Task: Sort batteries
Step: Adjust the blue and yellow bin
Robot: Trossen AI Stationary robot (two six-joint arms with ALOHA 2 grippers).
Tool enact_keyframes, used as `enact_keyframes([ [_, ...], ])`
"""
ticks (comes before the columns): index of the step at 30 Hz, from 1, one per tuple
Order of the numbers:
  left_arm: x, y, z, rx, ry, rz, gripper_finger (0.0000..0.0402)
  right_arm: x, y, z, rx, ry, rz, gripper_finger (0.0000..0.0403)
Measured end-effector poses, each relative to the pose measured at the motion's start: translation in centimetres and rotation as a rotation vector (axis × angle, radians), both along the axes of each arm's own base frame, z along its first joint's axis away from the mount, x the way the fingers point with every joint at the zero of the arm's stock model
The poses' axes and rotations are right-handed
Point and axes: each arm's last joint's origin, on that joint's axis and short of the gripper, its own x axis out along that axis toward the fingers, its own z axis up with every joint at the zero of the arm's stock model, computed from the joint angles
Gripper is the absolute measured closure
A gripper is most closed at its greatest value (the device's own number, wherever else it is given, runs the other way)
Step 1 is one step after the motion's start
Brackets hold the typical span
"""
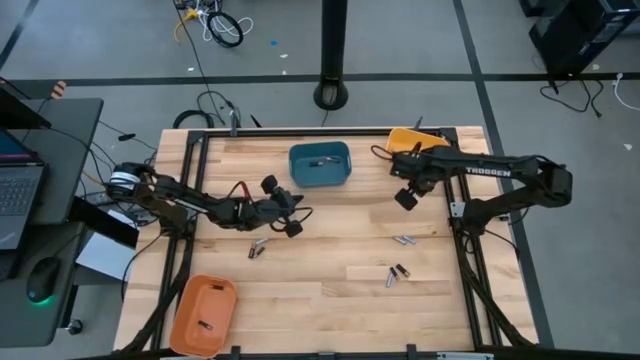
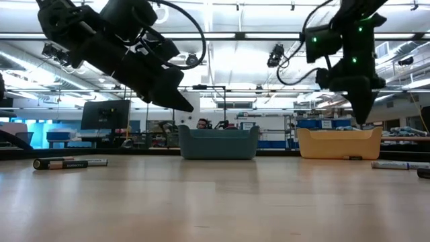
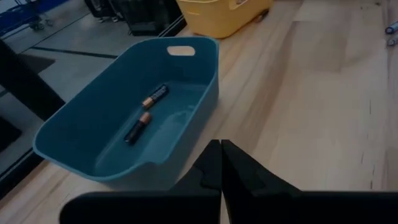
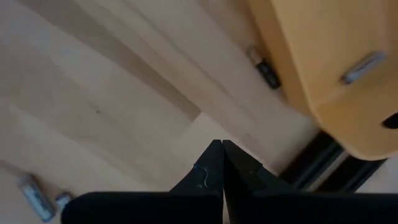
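The left gripper [image 1: 293,229] is held above the pale wooden slatted table [image 1: 330,300], just short of the teal rectangular plastic bin [image 1: 320,164]; its two dark fingers [image 3: 211,165] are pressed together and nothing is gripped between them. Two dark cylindrical batteries with copper-coloured ends [image 3: 147,114] are seen lying on the floor of that teal bin in the left wrist view. The right gripper [image 1: 405,199] is raised over the table beside the yellow plastic bin [image 1: 412,139], with its fingers likewise fully closed on nothing. One silvery-grey battery [image 4: 362,66] is visible inside the yellow bin, and a small dark cell [image 4: 263,68] lies on the wood just beside that bin's wall. Loose batteries are found on the table in three places: a group of three near the left gripper [image 1: 257,247], a pair toward the right side [image 1: 403,240], and a further group closer to the near edge [image 1: 396,273]. An orange plastic bin [image 1: 204,314] stands at the near left corner, with one small dark cell inside it.
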Motion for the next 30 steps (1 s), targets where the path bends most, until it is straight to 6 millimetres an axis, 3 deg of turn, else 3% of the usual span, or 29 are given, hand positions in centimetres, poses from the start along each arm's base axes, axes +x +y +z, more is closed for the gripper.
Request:
enact_keyframes([
  [4,-0.1,0.0,-0.1,0.001,0.016,0.001,0.0396,-1.2,-1.1,-1.1,0.038,0.033,-0.045,0.0396],
  [15,-0.1,0.0,-0.2,0.007,0.02,0.014,0.0396,-3.9,-3.7,-2.6,-0.104,0.154,-0.22,0.0396],
  [25,-0.2,0.1,-0.2,0.016,0.021,0.03,0.0396,-3.7,-5.1,-2.5,-0.231,0.119,-0.232,0.0396],
  [30,-0.2,0.1,-0.2,0.023,0.025,0.04,0.0396,-3.2,-4.1,-1.3,-0.203,0.114,-0.16,0.0396],
])
